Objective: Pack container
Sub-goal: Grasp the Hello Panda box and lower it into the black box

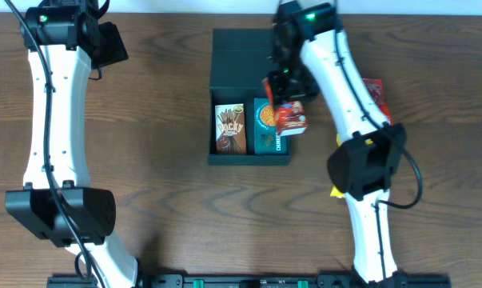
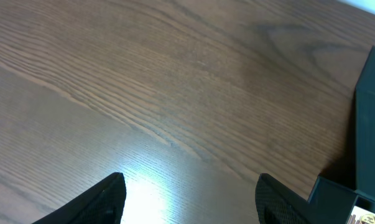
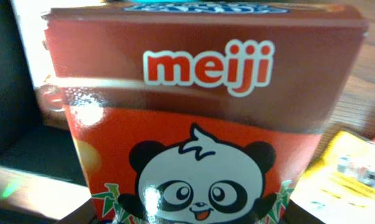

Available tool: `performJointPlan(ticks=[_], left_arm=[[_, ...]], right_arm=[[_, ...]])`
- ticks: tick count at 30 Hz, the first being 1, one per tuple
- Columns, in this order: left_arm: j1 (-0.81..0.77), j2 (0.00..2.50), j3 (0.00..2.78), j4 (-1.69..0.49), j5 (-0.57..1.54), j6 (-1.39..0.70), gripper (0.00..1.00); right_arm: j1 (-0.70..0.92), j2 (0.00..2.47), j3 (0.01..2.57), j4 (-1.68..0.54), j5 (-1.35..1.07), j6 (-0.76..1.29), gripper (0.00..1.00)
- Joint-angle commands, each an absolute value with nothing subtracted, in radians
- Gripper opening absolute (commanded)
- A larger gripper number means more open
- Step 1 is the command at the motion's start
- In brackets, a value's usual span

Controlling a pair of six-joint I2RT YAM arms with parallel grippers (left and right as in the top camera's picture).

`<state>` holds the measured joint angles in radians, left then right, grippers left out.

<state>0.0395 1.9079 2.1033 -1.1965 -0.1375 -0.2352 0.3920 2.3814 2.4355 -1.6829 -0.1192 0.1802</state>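
Observation:
The dark container (image 1: 242, 62) sits at the table's middle back, its flap lid open toward the far edge. Inside lie a brown Pocky box (image 1: 230, 128) on the left and a teal snack box (image 1: 264, 128) beside it. My right gripper (image 1: 284, 100) is shut on a red Meiji panda box (image 1: 292, 118) and holds it over the container's right edge. That box fills the right wrist view (image 3: 199, 118). My left gripper (image 2: 190, 199) is open and empty over bare wood; in the overhead view it is at the far left (image 1: 109, 44). The container's corner shows in the left wrist view (image 2: 367, 130).
A red snack pack (image 1: 376, 96) lies right of the right arm. A yellow pack (image 1: 336, 190) lies partly under that arm, and shows in the right wrist view (image 3: 352, 165).

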Motion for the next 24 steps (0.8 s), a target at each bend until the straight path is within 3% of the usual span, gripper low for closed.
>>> performJointPlan(ticks=[1,13,18,24], left_arm=[[0.046,1.918,2.107,-1.202,-0.138,-0.240,0.68],[0.046,1.918,2.107,-1.207,-0.138,-0.240,0.68],[0.046,1.918,2.107,-1.207,-0.138,-0.240,0.68],[0.046,1.918,2.107,-1.206,-0.138,-0.239,0.68]], right_arm=[[0.429,2.368,2.436,-1.676,-0.139,0.245,0.50],[0.463,2.368,2.255,-1.580,-0.082,0.386,0.52],[0.463,2.368,2.194,-1.528,-0.082,0.389,0.75],[0.458,2.367,2.199,-1.527,-0.091,0.388,0.75]])
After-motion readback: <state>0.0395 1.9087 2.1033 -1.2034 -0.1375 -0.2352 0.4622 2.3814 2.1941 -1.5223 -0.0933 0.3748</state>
